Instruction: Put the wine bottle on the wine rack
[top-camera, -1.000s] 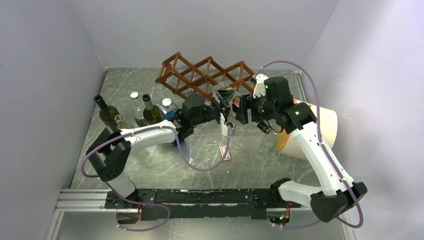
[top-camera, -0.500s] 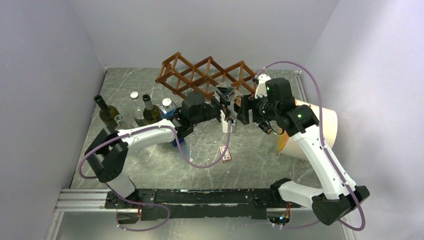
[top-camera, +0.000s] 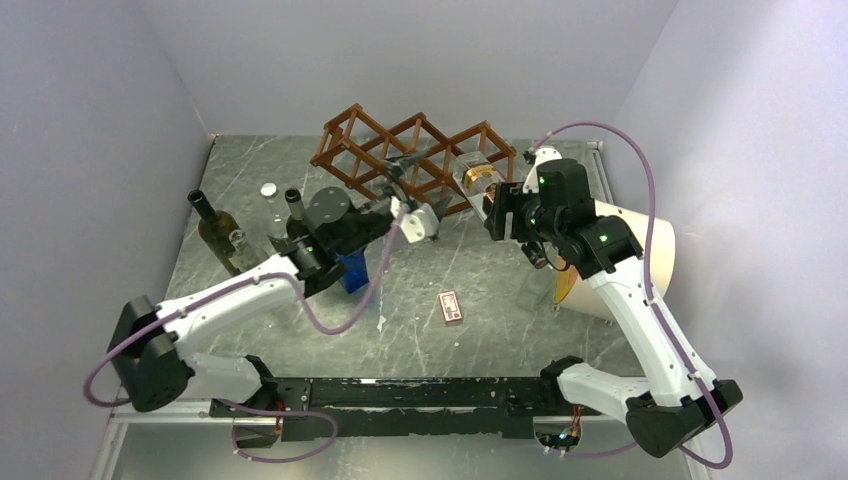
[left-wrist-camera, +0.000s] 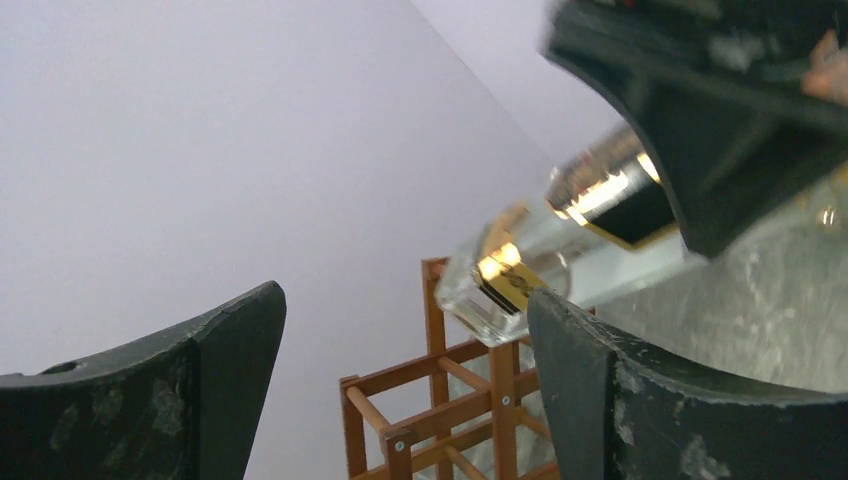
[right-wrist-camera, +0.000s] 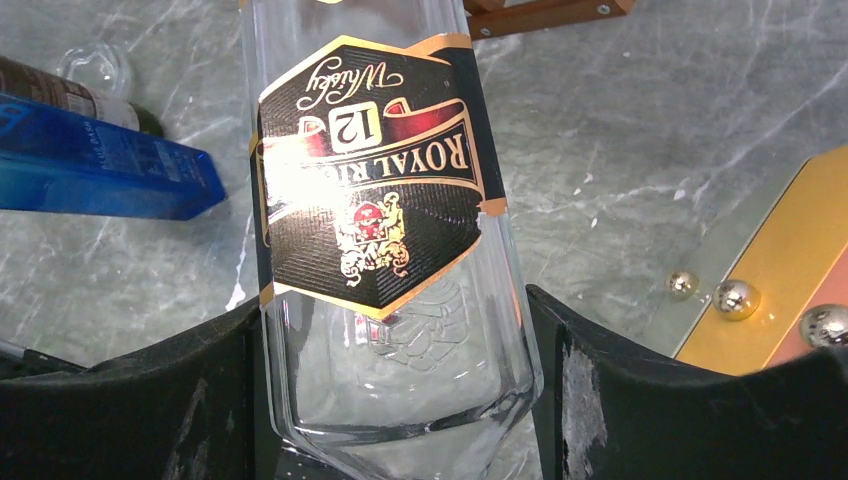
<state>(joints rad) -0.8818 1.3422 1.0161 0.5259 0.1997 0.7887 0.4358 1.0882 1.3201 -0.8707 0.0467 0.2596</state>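
My right arm rises from its base at the near edge, bends at the elbow and reaches in toward the back of the table (top-camera: 520, 330). Its right gripper (top-camera: 492, 205) is level with the right end of the wine rack (top-camera: 400, 150). Its jaws are clamped on the wine bottle (right-wrist-camera: 385, 230), a clear glass one with a black and gold label. In the right wrist view both fingers press against the glass on either side, just below the label. The bottle lies roughly level in the air, its square base pointing away from the gripper toward the rack's rightmost cell. From overhead I think it is just at that cell's front, but I cannot tell whether the glass touches the slats. My left arm is stretched long and high from its base, the forearm running diagonally toward the rack's middle. The left gripper (left-wrist-camera: 400, 300) looks at the rack top and the bottle's base. Its jaws stand wide apart with nothing between them. Behind that arm, on the left of the table, stand two dark bottles (top-camera: 215, 230) and a blue bottle (top-camera: 350, 272). A small box (top-camera: 452, 306) lies flat near the middle.
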